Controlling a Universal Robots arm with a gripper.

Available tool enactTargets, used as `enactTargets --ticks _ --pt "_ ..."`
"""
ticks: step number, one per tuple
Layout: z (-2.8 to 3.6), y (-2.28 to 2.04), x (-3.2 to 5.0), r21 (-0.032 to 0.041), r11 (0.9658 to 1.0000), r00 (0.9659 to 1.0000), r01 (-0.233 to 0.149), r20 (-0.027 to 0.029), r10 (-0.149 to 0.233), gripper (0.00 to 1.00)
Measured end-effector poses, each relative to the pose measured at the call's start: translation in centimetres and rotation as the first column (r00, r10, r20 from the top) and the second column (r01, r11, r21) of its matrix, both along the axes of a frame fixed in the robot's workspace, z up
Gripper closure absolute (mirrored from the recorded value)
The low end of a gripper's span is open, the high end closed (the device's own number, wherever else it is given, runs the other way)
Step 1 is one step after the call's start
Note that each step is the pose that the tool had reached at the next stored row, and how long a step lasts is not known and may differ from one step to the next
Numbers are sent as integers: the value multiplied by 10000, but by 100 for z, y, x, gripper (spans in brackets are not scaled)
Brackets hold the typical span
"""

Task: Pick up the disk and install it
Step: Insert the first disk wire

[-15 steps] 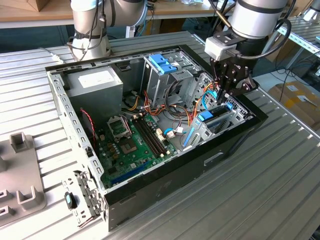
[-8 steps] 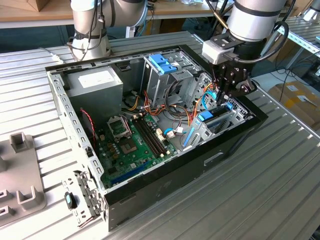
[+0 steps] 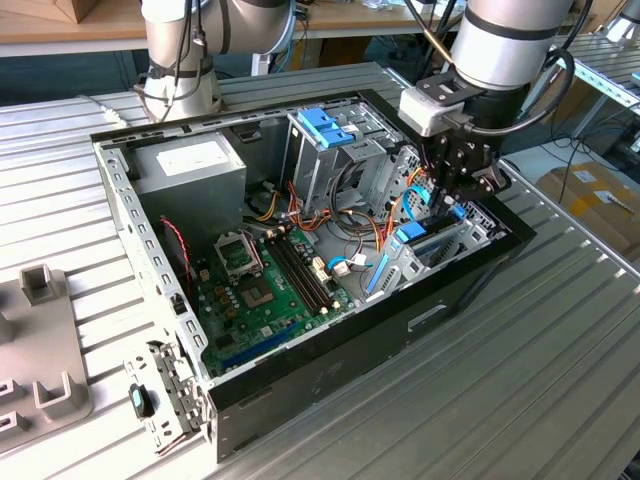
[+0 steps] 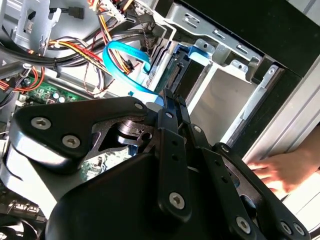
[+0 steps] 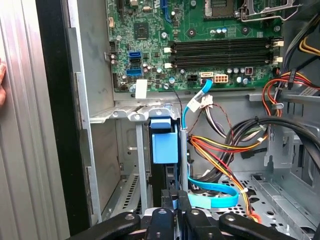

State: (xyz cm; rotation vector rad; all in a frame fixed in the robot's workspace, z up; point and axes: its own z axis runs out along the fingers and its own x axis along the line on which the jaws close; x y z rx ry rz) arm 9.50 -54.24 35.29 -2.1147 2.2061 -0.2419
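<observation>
The black metal computer case (image 3: pixel 330 385) lies on its side on the ribbed silver table (image 3: pixel 560 350) with its big side open, so the arm can reach in from above. The black gripper (image 3: pixel 445 205) hangs low over the end of the case at the exterior view's right. Its two fingers look squeezed together on the top edge of the disk (image 5: pixel 164 145), a flat drive in a light blue plastic frame. The disk stands on its thin edge, partly down in the narrow grey metal slot (image 5: pixel 127 114). I think it is held this way because the slot is thin and only lets the disk slide in edge first. Holding it by the top edge leaves the rest free to go down. In the second wrist view the gripper (image 4: pixel 167 97) meets the disk (image 4: pixel 172 70) close to the slot's wall. A flat light blue cable (image 5: pixel 215 197) curls just beside the slot, near the disk but not in its way. The green circuit board (image 3: pixel 260 290) and the tall metal cage with the blue plastic bracket (image 3: pixel 325 125) are well apart from the gripper. A person's hand (image 4: pixel 280 170) rests outside the case.
</observation>
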Motion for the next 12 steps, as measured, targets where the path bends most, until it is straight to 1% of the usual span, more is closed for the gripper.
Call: enactTargets --ticks 1,2,4,7,8,9,12 --pt "-1 0 -2 39 10000 10000 -7 9 7 84" --pt "-1 -1 -4 103 9999 10000 -19 21 19 84" --pt "0 -1 -4 167 9999 10000 -35 34 35 84" --pt "-1 -1 -5 170 9998 10000 -37 35 37 84" --pt "-1 -1 -5 169 9998 9999 -61 82 60 84" --pt "-1 -2 -5 168 9998 9999 -82 117 80 84" --pt "-1 -2 -5 168 9998 9999 -86 118 84 84"
